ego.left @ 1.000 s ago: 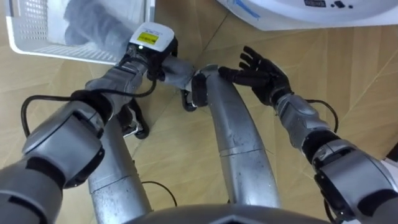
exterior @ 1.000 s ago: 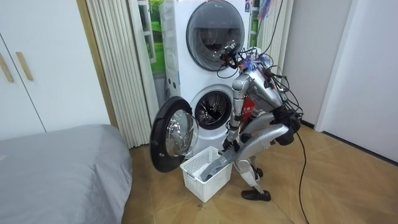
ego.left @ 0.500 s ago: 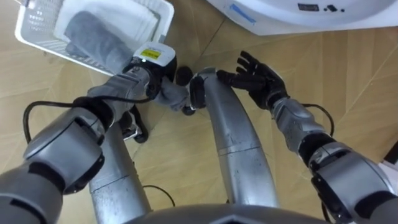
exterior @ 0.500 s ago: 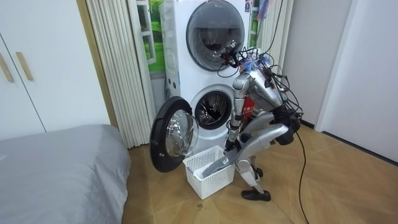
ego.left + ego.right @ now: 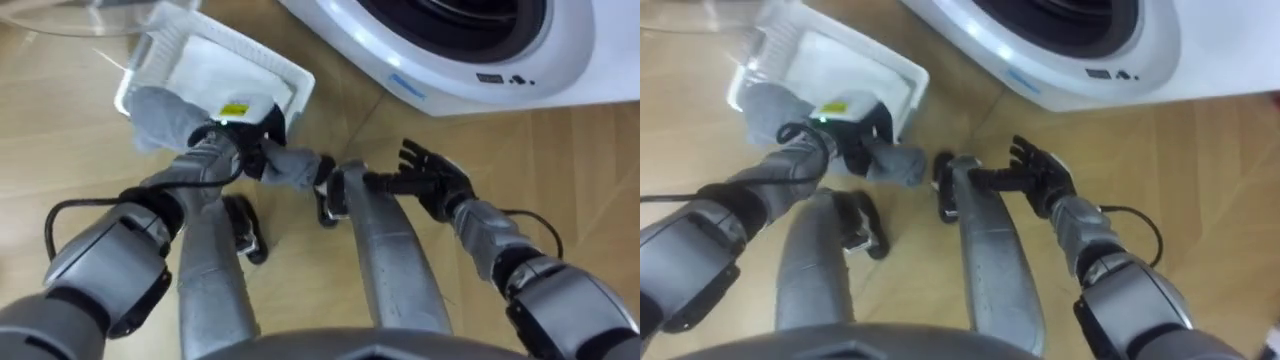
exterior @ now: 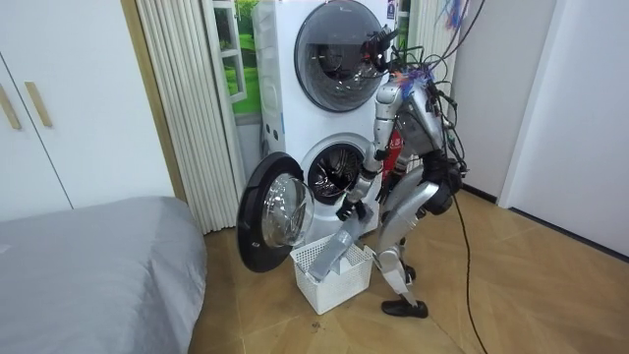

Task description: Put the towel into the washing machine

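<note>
Towel (image 5: 160, 112): grey, soft, bunched. The left hand (image 5: 243, 143) has its fingers curled round the towel's middle. A short stub of towel sticks out on the hand's right side, and the larger part hangs on its left over the basket (image 5: 298, 78). In the room view the towel runs as a long strip from that hand down into the white slotted basket on the floor, so it is not in the washer (image 5: 470, 75). Something white lies in the basket bottom.

Right hand (image 5: 432, 182): empty, fingers spread wide, near the robot's right knee.

The robot stands just before the lower washer, whose round door (image 6: 267, 211) is swung open toward the room view's left.

Writing: a yellow sticker on the back of the left hand, a blue strip (image 5: 405, 87) and small dark print on the washer front. All too small to read.
</note>
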